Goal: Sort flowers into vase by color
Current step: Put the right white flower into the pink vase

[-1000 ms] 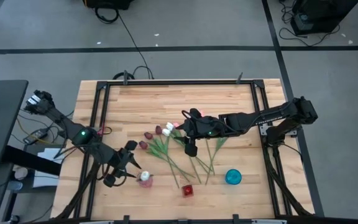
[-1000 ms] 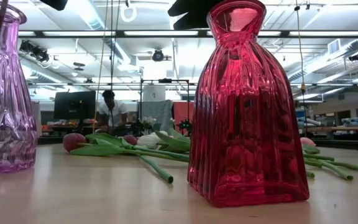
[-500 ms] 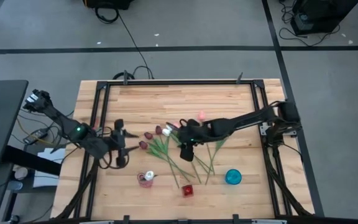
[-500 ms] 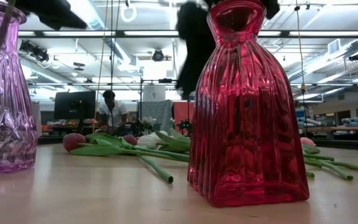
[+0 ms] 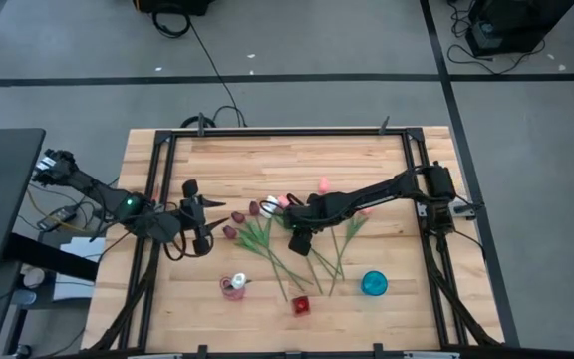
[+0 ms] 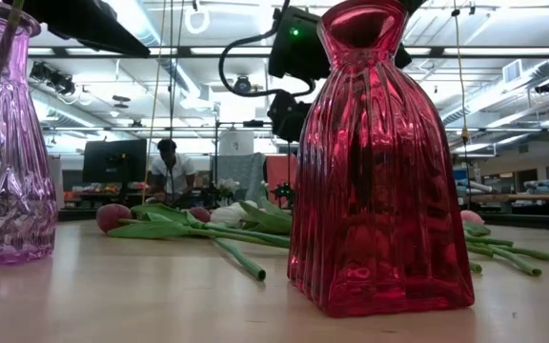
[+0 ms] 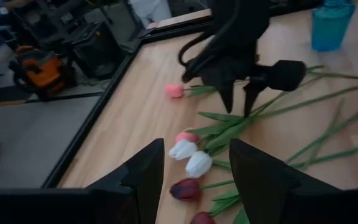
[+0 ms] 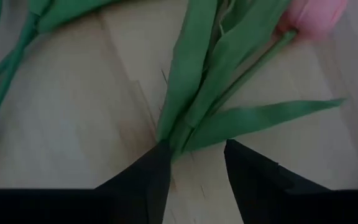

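So at this point most of the flowers (image 5: 287,239) were lying loose in a pile in the middle of the worktop (image 5: 267,155), heads toward the left arm's side and stems fanned out toward the front edge. One stem was already standing in the pink vase (image 5: 232,287), with the red vase (image 5: 301,305) and the blue vase (image 5: 373,283) beside it along the front edge, the red one right by the pile's stem ends.

The right tool (image 5: 301,237) was low over the pile. In its wrist view the fingers were spread, with a leafy stem (image 8: 194,99) of a pink tulip (image 8: 312,14) running right between them, touching nothing as far as I could tell. My guess is it was lined up on the stem rather than the head because that's the bit you can pinch without crushing anything.

The left tool (image 5: 200,212) sat just beside the flower heads, fingers wide and holding nothing, pointed at the white tulips (image 7: 191,158) and a maroon one (image 7: 184,188). Looked like it was waiting its turn so both arms didn't crowd the pile.
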{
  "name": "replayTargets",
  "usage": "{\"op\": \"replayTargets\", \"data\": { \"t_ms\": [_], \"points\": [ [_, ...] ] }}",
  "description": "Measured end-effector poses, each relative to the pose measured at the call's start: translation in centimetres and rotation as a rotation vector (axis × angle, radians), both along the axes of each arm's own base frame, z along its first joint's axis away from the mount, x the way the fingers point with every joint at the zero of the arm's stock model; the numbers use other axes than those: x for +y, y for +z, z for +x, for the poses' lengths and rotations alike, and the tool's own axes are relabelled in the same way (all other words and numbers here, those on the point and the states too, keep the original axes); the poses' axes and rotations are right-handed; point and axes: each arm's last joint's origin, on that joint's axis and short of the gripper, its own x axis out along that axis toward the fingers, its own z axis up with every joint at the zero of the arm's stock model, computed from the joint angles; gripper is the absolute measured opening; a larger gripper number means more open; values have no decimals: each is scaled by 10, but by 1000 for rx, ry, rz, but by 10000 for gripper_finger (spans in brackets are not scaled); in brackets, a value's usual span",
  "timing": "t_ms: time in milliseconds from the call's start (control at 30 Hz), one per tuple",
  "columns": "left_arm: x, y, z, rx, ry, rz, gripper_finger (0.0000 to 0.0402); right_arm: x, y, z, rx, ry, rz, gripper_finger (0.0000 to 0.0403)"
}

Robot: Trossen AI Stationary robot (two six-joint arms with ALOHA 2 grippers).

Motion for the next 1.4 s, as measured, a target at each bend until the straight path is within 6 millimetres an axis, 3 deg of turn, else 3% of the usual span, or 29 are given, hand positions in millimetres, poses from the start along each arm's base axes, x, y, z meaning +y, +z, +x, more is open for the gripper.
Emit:
{"op": "replayTargets", "data": {
  "t_ms": [333,533,633,733,1033,1267,1400],
  "points": [
    [2,3,-3,-21,-5,-16,186,2,-5,0,26,11,49,82],
    [5,9,-9,-60,-4,-41,186,4,-7,-2,48,0,70,13],
    [6,11,-12,-75,-7,-51,186,3,-2,-4,42,-4,63,11],
    [7,12,-13,-82,-11,-57,186,0,12,-8,26,-24,26,14],
    [7,14,-12,-98,-16,-51,186,-7,78,-19,-216,-62,-147,12],
    [18,28,-2,-200,-30,-36,165,-7,119,8,-678,89,-213,12],
    [26,28,2,-203,-52,-73,150,-9,135,17,-855,166,-265,12]
  ]
}}
